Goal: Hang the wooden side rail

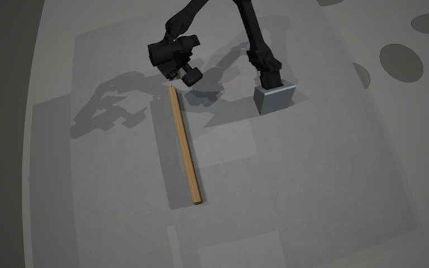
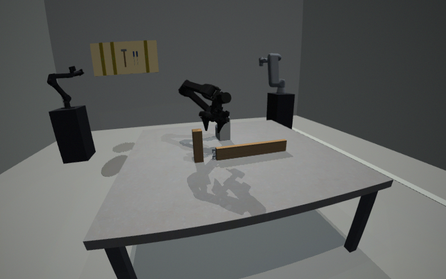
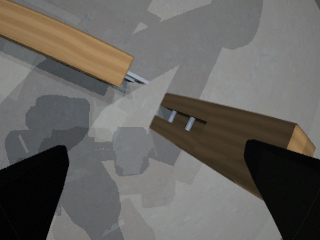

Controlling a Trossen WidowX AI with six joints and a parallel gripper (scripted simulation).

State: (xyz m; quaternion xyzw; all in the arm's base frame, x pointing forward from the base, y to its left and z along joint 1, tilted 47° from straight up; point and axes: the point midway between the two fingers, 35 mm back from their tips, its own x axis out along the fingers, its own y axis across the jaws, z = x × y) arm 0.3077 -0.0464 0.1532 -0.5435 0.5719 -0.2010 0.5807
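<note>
The side rail (image 1: 184, 142) (image 2: 251, 150) (image 3: 65, 42) runs from upper centre to lower centre of the top view, and lies right of centre in the exterior view, standing on its narrow edge along the table (image 1: 284, 189) (image 2: 164, 197). The steel hooks (image 2: 213, 153) (image 3: 136, 78) project from its end nearest the headboard post (image 1: 178, 75) (image 2: 197, 146) (image 3: 240, 125); they are near it but unengaged. The wrist view shows two pins (image 3: 190, 123) inside the post's slot, right of centre. Handling, by judgement: the rail is wooden and stiff, probably moderately light but awkward because of its length, with a dry grain unlikely to slip. The hooks should not be used as a handhold. Recommended hold is across the two broad faces, near the hooked end but back from the steel, so that this end can be raised while the far end bears on the table. Too shallow a bite may let the rail roll or pitch. The gripper (image 1: 181, 76) (image 2: 213, 130) (image 3: 159, 154) is wide open with nothing between its fingers, above the work at upper centre of the exterior view. No brand, label or readable writing was found on rail, post or arm, nor on the tool board (image 2: 96, 65) at upper left.
</note>
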